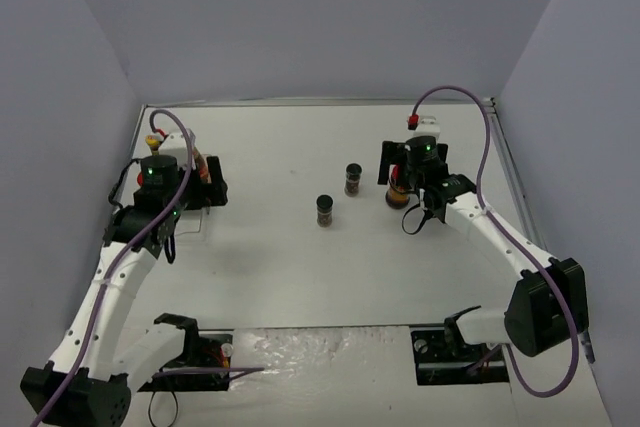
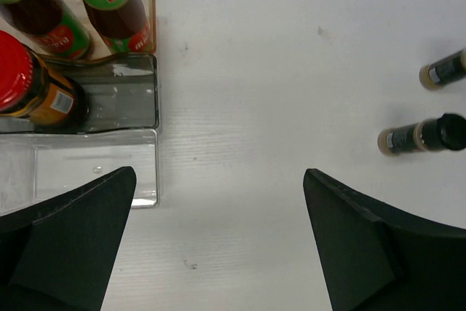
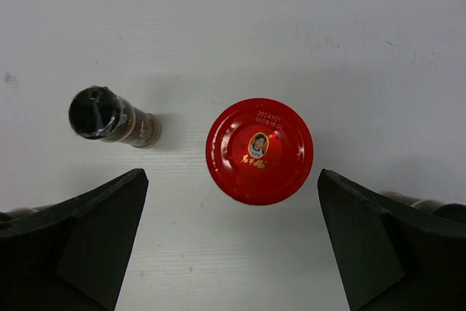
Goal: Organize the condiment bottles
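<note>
In the left wrist view two dark-red sauce bottles (image 2: 109, 1) and a red-lidded jar (image 2: 25, 85) stand in the clear rack (image 2: 95, 169). My left gripper (image 2: 218, 253) is open and empty, hanging over the table just right of the rack; it also shows in the top view (image 1: 205, 192). My right gripper (image 3: 233, 253) is open above the second red-lidded jar (image 3: 258, 151), which stands slightly ahead of the gap between the fingers; the jar also shows in the top view (image 1: 398, 195). Two black-capped spice jars (image 1: 352, 179) (image 1: 324, 210) stand mid-table. A third (image 3: 437, 209) peeks out behind my right finger.
The rack (image 1: 185, 217) sits at the table's left side. Grey walls enclose the table on three sides. The right arm's cable (image 1: 470, 107) loops over the far right corner.
</note>
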